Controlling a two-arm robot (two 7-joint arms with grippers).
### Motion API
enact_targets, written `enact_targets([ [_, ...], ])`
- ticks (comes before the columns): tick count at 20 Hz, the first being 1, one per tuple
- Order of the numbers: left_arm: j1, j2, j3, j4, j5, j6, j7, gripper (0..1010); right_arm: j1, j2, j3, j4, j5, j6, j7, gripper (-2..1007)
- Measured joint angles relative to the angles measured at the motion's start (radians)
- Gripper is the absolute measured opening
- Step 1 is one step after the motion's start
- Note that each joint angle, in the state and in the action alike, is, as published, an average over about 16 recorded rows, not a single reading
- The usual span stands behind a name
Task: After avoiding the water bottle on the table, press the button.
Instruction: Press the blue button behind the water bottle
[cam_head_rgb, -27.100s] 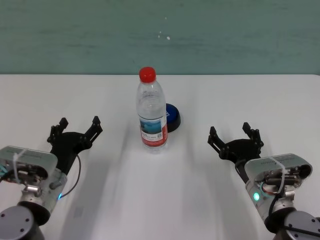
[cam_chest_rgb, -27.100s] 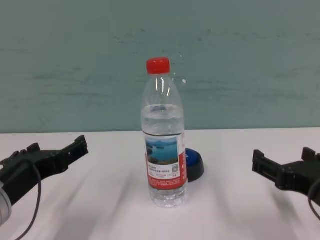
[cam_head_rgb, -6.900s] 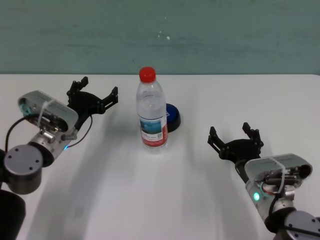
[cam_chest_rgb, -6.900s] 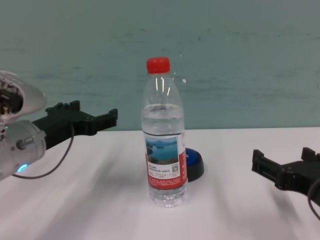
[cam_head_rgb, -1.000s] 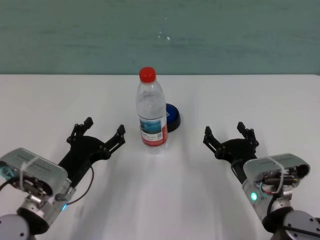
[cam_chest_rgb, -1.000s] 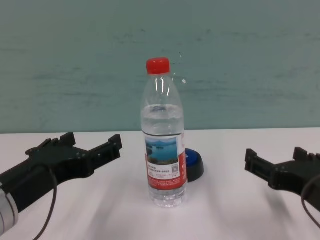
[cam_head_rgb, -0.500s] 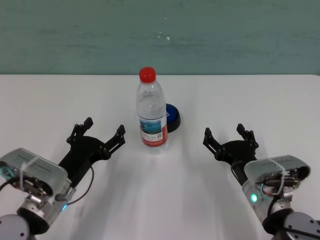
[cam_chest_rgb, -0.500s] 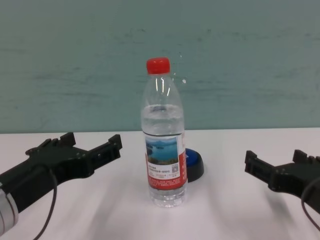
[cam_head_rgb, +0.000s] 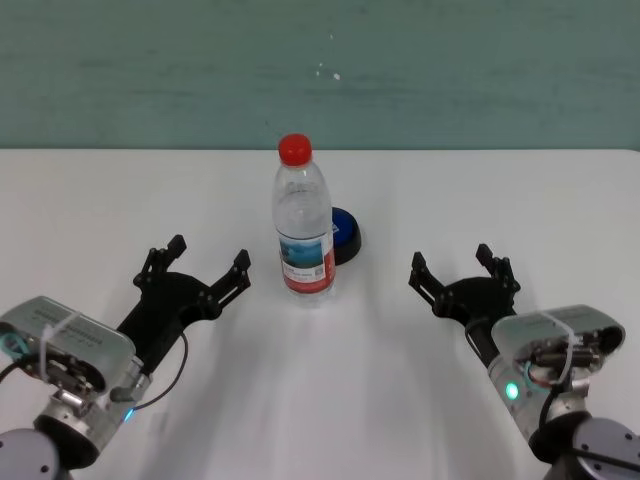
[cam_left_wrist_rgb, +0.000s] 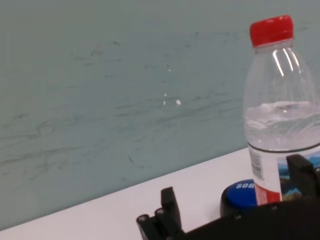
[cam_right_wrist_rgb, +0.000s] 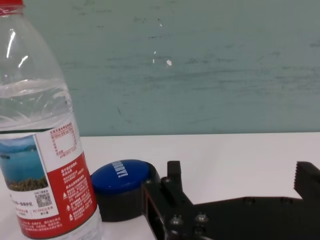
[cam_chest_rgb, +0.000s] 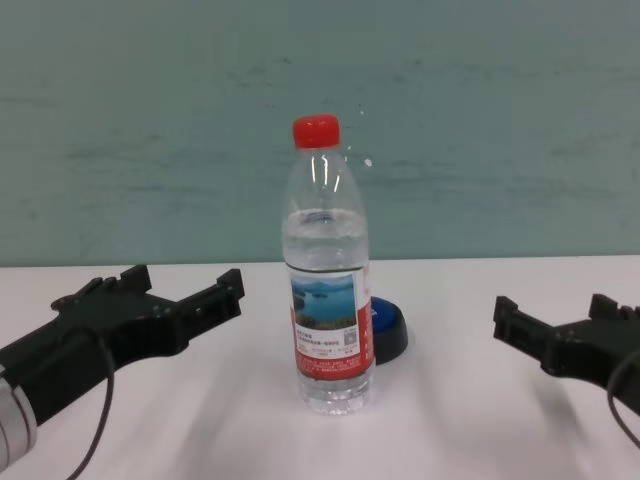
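Water bottle (cam_head_rgb: 302, 222) stands upright near the middle of the white worktop (cam_head_rgb: 330, 400); red screw cap (cam_head_rgb: 295, 148) on, clear body, red-and-white label (cam_chest_rgb: 327, 323) with a blue lake picture facing the robot; water fills it up to about the shoulder; blue-domed button (cam_head_rgb: 346, 233) on a black base sits just behind the bottle and to its right, close beside the bottle's foot, partly hidden by it in the chest view; right wrist view shows white lettering on the dome (cam_right_wrist_rgb: 121, 173), not readable; button far lower than the bottle.

Left hand (cam_head_rgb: 197, 272) hovers to the left of the bottle and nearer the robot, fingers spread wide, holding nothing, tips pointing toward the bottle; one fingertip (cam_chest_rgb: 230, 283) is near the bottle's left side but apart from it; not touching the button.

Right hand (cam_head_rgb: 465, 273) sits to the right of the bottle, also nearer the robot, well apart from the bottle, fingers spread wide, holding nothing; in the right wrist view the button and the bottle are to the left of its fingers, not between them.

Teal wall (cam_head_rgb: 320, 70) runs behind the bottle past the worktop's far edge.
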Motion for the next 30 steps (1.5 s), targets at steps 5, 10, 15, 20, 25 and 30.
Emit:
enact_targets([
  [5,0.000,0.000,0.000,0.000,0.000,0.000,0.000,1010,0.006,-0.009,0.014,-0.001,-0.009,0.014,0.014,1004],
  [10,0.000,0.000,0.000,0.000,0.000,0.000,0.000,1010,0.019,-0.014,0.026,0.003,-0.011,0.029,0.030,1004],
  [15,0.000,0.000,0.000,0.000,0.000,0.000,0.000,1010,0.040,-0.016,0.036,0.016,-0.004,0.043,0.049,1004],
  [20,0.000,0.000,0.000,0.000,0.000,0.000,0.000,1010,0.068,-0.013,0.040,0.037,0.007,0.054,0.066,1004],
  [25,0.000,0.000,0.000,0.000,0.000,0.000,0.000,1010,0.098,-0.005,0.041,0.059,0.016,0.060,0.079,1004],
  [30,0.000,0.000,0.000,0.000,0.000,0.000,0.000,1010,0.128,0.003,0.040,0.080,0.023,0.065,0.089,1004],
])
